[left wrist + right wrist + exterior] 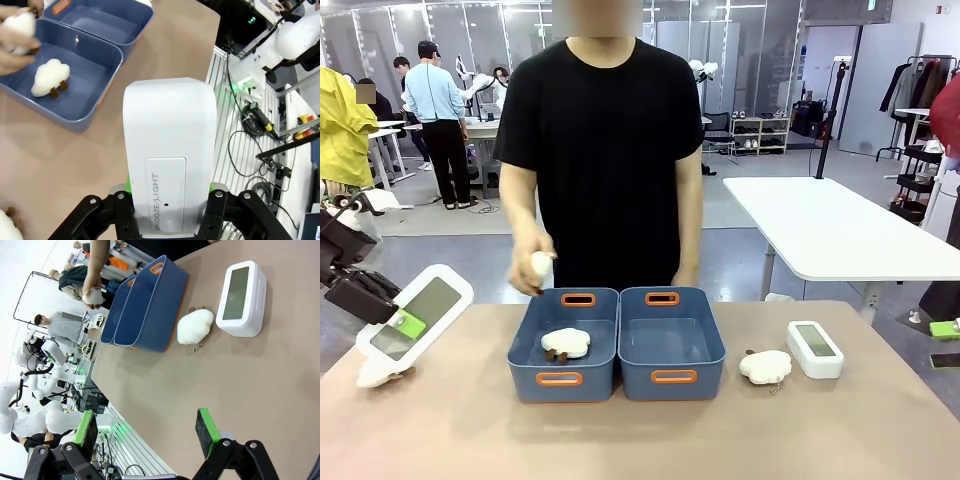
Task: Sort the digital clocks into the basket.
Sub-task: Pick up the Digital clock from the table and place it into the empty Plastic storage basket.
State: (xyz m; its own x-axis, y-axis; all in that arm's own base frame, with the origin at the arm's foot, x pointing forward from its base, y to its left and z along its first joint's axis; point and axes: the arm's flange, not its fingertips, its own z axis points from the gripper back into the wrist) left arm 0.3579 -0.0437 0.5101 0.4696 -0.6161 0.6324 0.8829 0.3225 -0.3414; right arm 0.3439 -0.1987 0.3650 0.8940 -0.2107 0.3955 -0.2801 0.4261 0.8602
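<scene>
White plastic up off the table (640, 440) at the left of the front view: held clock (420, 308) pinched across its short width by the left gripper (405, 325), likely lifted for the carry over a bin wall, tilted, long axis climbing up and right, screen facing the camera. Far right, second clock (815, 348) lying flat, screen up, long axis running away toward the person, just beside a plush toy (765, 366). Between them, two blue bins touching side by side: left bin (530, 380) with a second plush toy (565, 342) inside, right bin (705, 378) with nothing in it, so probably the clocks' home. Over to the left wrist view: green pads clamped on the held clock near its lower end, snooze bar uppermost, long axis straight ahead along the fingers. Now the right wrist view: right gripper (146, 432) spread wide, nothing between the pads, hanging above bare table, second clock up ahead, well apart, screen skyward.
</scene>
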